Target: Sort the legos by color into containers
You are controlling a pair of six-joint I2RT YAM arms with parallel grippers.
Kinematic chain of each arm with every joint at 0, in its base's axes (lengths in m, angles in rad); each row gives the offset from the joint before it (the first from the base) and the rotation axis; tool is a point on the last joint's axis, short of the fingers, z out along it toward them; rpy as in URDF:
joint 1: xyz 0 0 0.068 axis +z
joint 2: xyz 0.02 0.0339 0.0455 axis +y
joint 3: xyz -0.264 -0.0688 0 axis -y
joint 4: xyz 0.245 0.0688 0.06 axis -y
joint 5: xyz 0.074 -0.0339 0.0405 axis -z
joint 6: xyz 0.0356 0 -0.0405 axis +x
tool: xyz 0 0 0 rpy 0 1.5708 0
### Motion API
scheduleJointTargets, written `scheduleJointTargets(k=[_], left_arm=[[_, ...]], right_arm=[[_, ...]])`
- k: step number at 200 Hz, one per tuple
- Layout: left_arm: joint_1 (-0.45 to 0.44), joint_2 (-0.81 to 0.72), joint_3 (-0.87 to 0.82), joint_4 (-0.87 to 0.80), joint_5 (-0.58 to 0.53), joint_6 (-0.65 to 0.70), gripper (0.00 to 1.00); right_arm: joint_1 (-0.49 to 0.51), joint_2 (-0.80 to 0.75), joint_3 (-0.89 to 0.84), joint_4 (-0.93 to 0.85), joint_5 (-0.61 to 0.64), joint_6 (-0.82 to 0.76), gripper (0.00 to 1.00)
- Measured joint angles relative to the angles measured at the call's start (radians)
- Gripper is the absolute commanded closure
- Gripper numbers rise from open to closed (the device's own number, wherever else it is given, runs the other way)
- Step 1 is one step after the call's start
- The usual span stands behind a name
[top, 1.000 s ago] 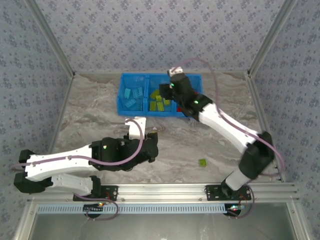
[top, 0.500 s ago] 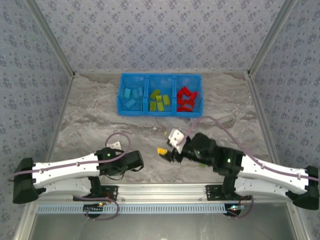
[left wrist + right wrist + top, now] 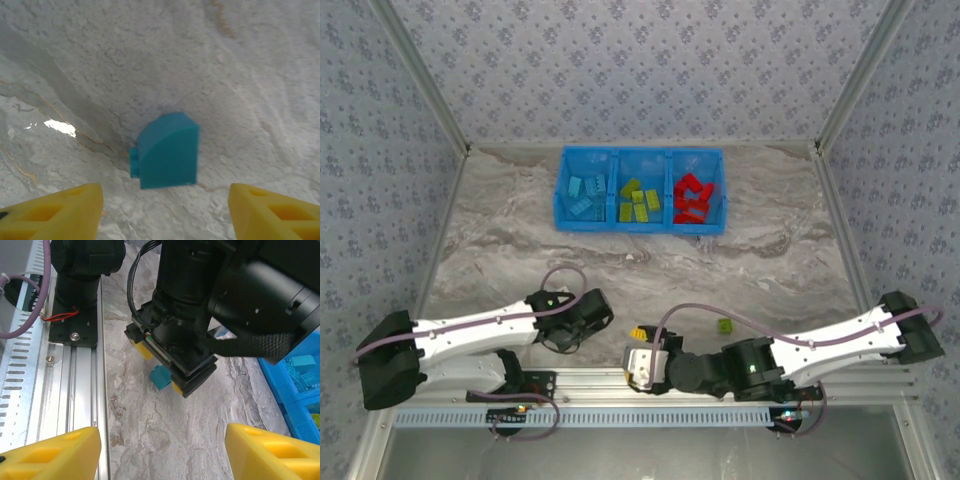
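Aluminium extrusion rail (image 3: 640,380) runs along the near edge of the grey-veined marble-pattern table (image 3: 520,230). Just beyond it, the right gripper (image 3: 160,455) faces the left gripper (image 3: 160,368), its own yellow fingers (image 3: 50,452) spread wide with nothing between them. The left gripper points down at the table, jaws equally wide apart and gripping nothing. One small teal-blue plastic brick (image 3: 167,150) rests on the table below the left gripper, in line with the gap between its fingers and touching neither. In the right wrist view this brick sits under the black gripper body, between the two yellow fingertips (image 3: 142,349). A small lime green plastic brick (image 3: 724,326) lies loose on the table, near the right arm (image 3: 820,345). At the far side stands the bright blue rectangular plastic bin (image 3: 640,226): light blue bricks (image 3: 584,193) in the left compartment, lime green bricks (image 3: 638,204) in the middle, red bricks (image 3: 690,198) in the right.
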Motion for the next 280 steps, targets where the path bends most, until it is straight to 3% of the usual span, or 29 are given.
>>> scheduleJointTargets(k=[48, 86, 106, 153, 174, 208, 237, 280], left_arm=[[0.056, 0.040, -0.053, 0.096, 0.045, 0.042, 0.47], [0.056, 0.083, -0.055, 0.141, 0.058, 0.066, 0.64], [0.056, 0.083, -0.055, 0.145, 0.053, 0.069, 0.68], [0.076, 0.035, 0.054, -0.018, 0.000, 0.135, 0.69], [0.178, 0.005, 0.195, -0.075, -0.010, 0.236, 0.69], [0.444, 0.066, 0.430, -0.094, 0.028, 0.469, 0.70], [0.607, 0.268, 0.650, -0.078, 0.108, 0.660, 0.70], [0.726, 0.606, 0.958, -0.052, 0.211, 0.846, 0.72]], right_arm=[[0.010, 0.086, 0.009, 0.056, 0.017, 0.000, 0.31], [0.010, 0.111, 0.014, 0.077, 0.018, 0.003, 0.32], [0.008, 0.111, 0.014, 0.084, 0.018, 0.008, 0.32], [-0.032, 0.112, 0.062, 0.081, 0.017, 0.008, 0.33], [-0.121, 0.122, 0.124, 0.086, 0.010, 0.008, 0.32], [-0.318, 0.243, 0.331, 0.093, 0.004, -0.002, 0.32], [-0.380, 0.428, 0.546, 0.108, 0.010, -0.058, 0.33], [-0.405, 0.632, 0.810, 0.101, 0.038, -0.138, 0.32]])
